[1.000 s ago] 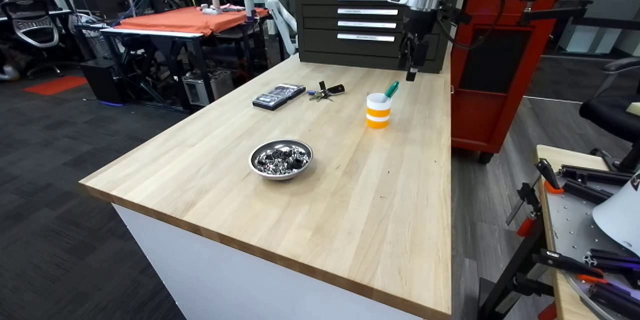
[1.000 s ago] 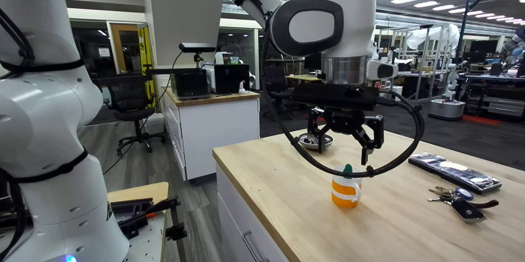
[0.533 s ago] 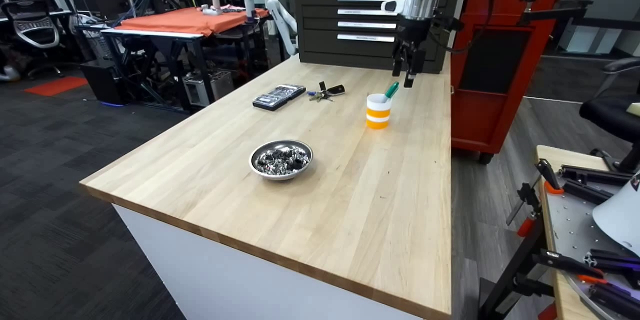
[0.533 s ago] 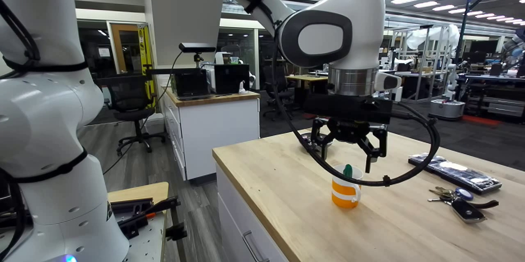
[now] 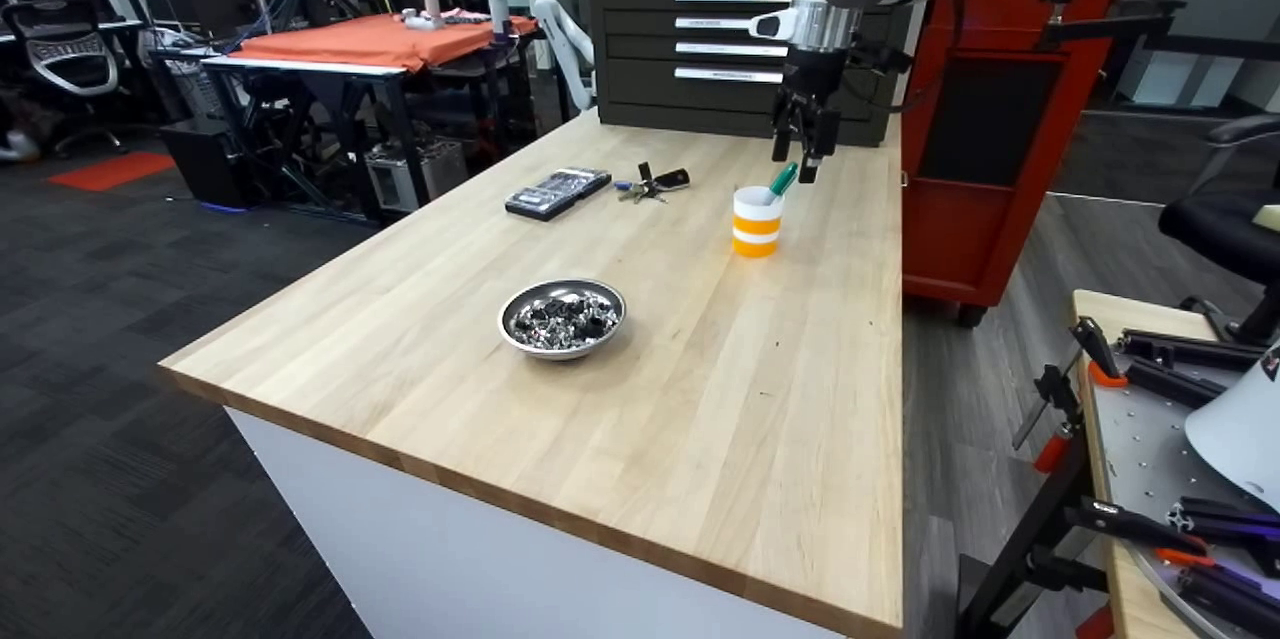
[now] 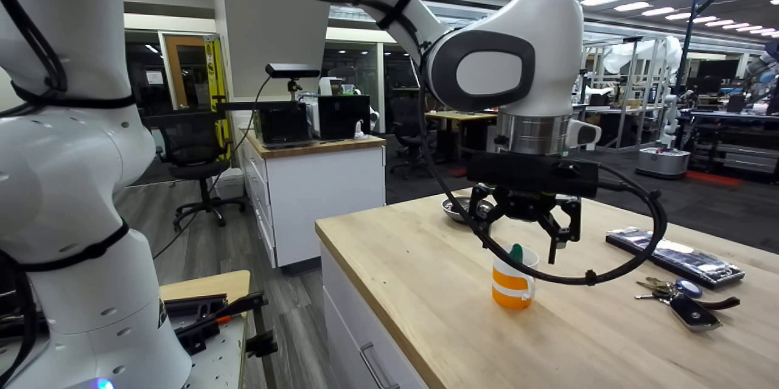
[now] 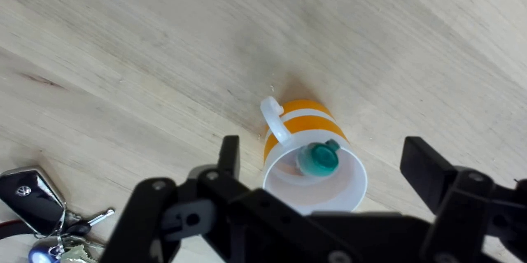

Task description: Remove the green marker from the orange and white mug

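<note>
The orange and white mug [image 5: 756, 227] stands upright on the wooden table; it also shows in an exterior view [image 6: 512, 289] and in the wrist view [image 7: 311, 124]. The green marker [image 5: 784, 179] leans inside the mug with its teal top above the rim. The marker's top also shows in an exterior view [image 6: 516, 252] and end-on in the wrist view [image 7: 324, 158]; its lower part is hidden by the mug. My gripper [image 7: 323, 152] is open and empty. In the wrist view its fingers frame the marker and mug from left and right. It hovers above the mug, apart from the marker.
A metal bowl [image 5: 560, 354] of small shiny parts stands on the table. A flat dark case [image 5: 558, 194] and a bunch of keys [image 5: 650, 183] lie on it too. A dark drawer chest [image 5: 640, 94] stands at the table's end. A cable [image 6: 584, 280] loops below the wrist.
My gripper has moved down and closer to the mug, shifting left in one exterior view and right in the other. The fingers stay open. The mug and marker have not moved.
</note>
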`<control>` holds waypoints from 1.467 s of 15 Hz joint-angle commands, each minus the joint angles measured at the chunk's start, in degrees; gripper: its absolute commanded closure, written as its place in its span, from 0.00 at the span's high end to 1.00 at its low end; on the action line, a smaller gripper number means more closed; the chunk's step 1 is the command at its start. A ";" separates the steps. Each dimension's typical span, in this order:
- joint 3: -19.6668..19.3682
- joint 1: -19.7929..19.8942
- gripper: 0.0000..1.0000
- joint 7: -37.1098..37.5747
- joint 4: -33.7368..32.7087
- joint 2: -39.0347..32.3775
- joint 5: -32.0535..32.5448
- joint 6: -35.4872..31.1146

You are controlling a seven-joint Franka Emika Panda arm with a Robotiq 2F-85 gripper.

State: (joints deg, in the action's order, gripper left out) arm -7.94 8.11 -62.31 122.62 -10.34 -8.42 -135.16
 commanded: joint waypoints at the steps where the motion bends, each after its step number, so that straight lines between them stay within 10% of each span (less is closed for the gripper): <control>1: 1.78 2.12 1.00 -2.77 -2.37 -1.97 -1.62 0.87; 2: 1.91 2.30 0.75 -3.01 -2.60 -2.31 -1.60 0.88; 14: 2.77 3.44 0.02 -4.23 -3.88 -3.16 -1.22 1.06; 22: 2.36 3.15 0.06 -3.61 -3.61 -1.80 0.40 1.60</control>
State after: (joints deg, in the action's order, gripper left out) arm -6.29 10.03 -65.05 119.95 -12.87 -8.56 -135.10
